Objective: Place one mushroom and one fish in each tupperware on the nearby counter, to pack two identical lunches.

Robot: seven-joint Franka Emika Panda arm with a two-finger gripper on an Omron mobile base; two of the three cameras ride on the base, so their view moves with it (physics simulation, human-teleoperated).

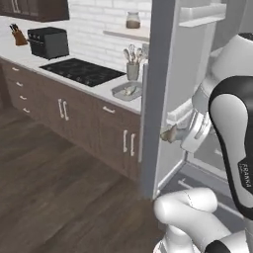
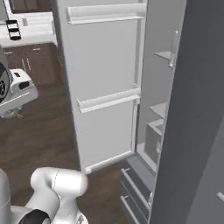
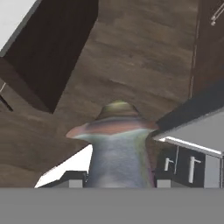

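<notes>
While the mushroom (image 3: 114,144) sits clamped stem-first between the finger tips of the tool (image 3: 118,180), cap pointing away from the hand, it hangs in the air over the dark wood floor (image 1: 54,197), nowhere near a tray yet. In the left base view the same tan lump shows at the tool (image 1: 170,134), just outside the edge of the open fridge door (image 1: 155,94). Tool state: closed on the mushroom, jaws partway in.

One tupperware (image 1: 126,91) lies on the counter (image 1: 101,89) beside the cooktop (image 1: 81,70), in front of a utensil holder (image 1: 132,69). Something pale lies inside it; too small to say whether fish, mushroom or both. I cannot pick out a second tray from here.

Judgement on progress: mid-task, in a carrying step. At least one item looks delivered; the held mushroom is yet to be set down. Whether it belongs in the visible tray depends on that tray's contents, which I cannot read.

The fridge interior in the right base view shows bare-looking shelves (image 2: 159,111); no fish made out there.

Left to do, as far as can be told: bring the mushroom over the counter, release it into a tray, then finish whatever pairing remains.
</notes>
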